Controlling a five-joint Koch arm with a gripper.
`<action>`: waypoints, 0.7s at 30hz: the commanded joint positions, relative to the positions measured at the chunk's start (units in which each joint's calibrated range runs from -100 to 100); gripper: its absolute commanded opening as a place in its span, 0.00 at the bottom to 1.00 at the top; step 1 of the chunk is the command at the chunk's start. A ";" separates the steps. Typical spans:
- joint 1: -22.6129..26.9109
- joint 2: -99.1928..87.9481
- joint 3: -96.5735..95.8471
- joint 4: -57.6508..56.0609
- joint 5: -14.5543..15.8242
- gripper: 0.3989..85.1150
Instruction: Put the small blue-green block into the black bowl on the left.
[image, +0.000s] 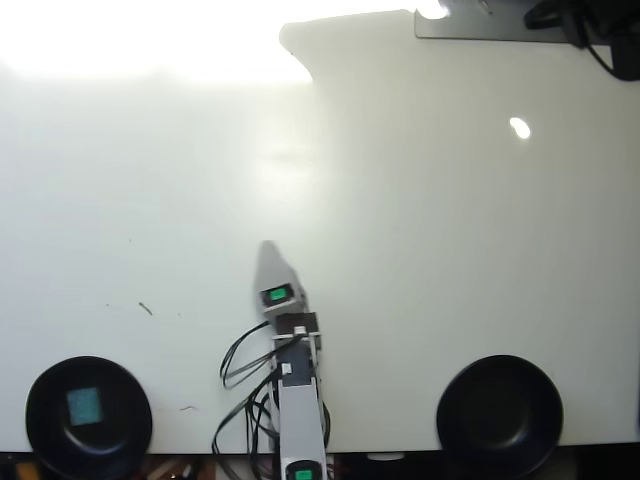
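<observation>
White table (450, 230), glare at top. Block (84, 405) already inside left bowl (40, 400); placement judged complete. Gripper (268, 250) clear, finger state indeterminable. Retreat due next.

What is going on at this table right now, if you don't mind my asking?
A single arm reaches up from the bottom edge of the overhead view over a white table. Its tool points toward the table's middle and looks empty; whether it is open or shut cannot be told. The small blue-green block already lies inside the black bowl on the left. The black bowl on the right is empty.
</observation>
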 joint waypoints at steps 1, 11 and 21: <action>-3.61 -1.30 -1.27 3.89 0.83 0.50; -6.54 -1.30 -12.09 8.83 1.03 0.52; -0.29 -1.19 -17.45 13.13 8.50 0.53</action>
